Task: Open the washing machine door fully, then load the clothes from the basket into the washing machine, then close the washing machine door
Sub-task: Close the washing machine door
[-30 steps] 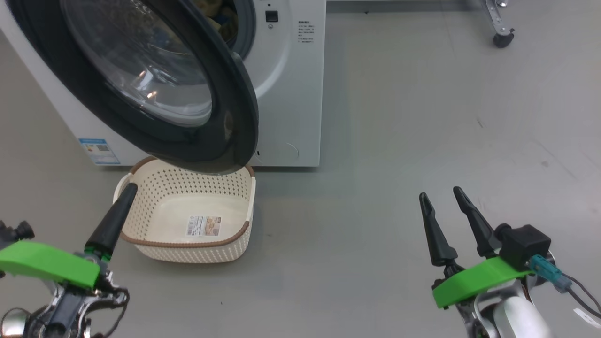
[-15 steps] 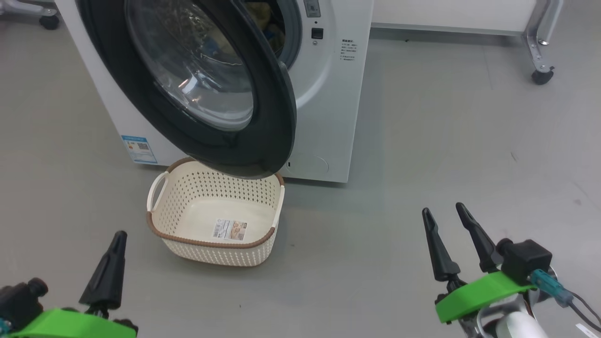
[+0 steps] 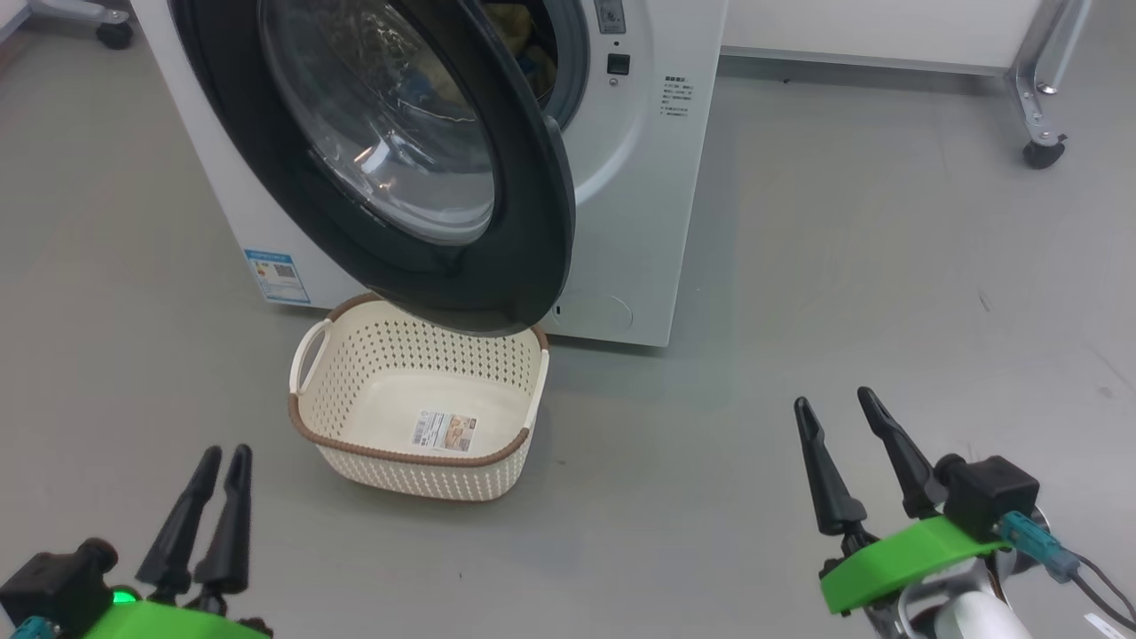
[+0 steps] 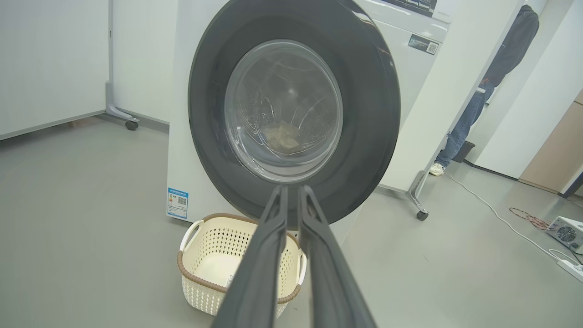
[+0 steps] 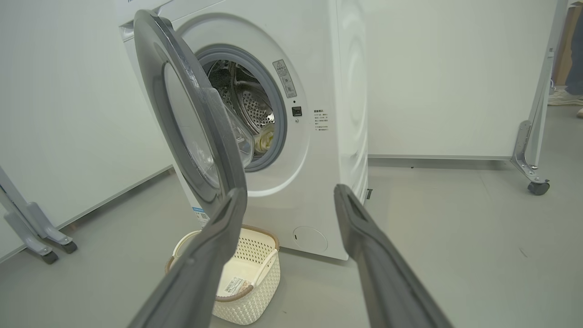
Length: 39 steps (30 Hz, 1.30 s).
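head view | washing machine door [image 3: 390, 142] ajar, black-framed | jaws: left narrow, right wide

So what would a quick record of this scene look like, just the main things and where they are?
washer: on the floor
door: part open, lower edge above the basket's back rim
basket: on the floor before the washer, holding just a paper label
clothes: inside the drum
left fingers: slightly apart, holding nothing
right fingers: wide apart, holding nothing
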Available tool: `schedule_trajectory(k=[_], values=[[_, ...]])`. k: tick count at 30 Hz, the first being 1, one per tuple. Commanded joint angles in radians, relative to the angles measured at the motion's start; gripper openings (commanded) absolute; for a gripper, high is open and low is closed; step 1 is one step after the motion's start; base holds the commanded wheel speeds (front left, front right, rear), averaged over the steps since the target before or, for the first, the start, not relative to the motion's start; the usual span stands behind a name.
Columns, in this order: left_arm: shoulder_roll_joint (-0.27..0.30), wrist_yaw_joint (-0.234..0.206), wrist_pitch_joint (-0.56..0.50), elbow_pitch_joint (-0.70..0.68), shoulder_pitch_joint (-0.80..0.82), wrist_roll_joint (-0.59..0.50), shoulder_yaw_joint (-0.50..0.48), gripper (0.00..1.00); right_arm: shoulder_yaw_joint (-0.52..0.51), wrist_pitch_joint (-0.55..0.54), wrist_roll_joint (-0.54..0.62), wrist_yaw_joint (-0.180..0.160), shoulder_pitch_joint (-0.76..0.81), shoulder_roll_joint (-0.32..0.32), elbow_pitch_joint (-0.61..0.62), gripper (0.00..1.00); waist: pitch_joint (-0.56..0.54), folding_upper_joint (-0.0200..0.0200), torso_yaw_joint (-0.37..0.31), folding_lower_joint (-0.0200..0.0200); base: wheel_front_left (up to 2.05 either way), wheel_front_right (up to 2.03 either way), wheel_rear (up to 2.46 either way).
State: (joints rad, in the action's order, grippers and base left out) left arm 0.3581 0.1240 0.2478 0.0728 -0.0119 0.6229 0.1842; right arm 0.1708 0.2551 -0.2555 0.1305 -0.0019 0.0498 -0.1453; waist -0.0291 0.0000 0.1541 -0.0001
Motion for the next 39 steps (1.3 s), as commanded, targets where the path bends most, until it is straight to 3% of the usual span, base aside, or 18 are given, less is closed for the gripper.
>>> schedule_trajectory(k=[1, 39], values=[[0.017, 0.007, 0.014, -0.026, 0.026, -0.012, -0.050, 1.00, 0.023, 0.007, -0.008, 0.000, -0.034, 0.000, 0.030, 1.00, 0.001, 0.0000, -0.001, 0.0001, 0.00, 0.00, 0.00], [-0.021, 0.007, 0.014, -0.016, 0.021, -0.125, -0.031, 1.00, 0.026, 0.007, -0.003, 0.000, -0.047, 0.000, 0.019, 1.00, 0.013, 0.0000, -0.025, 0.0001, 0.00, 0.00, 0.00]])
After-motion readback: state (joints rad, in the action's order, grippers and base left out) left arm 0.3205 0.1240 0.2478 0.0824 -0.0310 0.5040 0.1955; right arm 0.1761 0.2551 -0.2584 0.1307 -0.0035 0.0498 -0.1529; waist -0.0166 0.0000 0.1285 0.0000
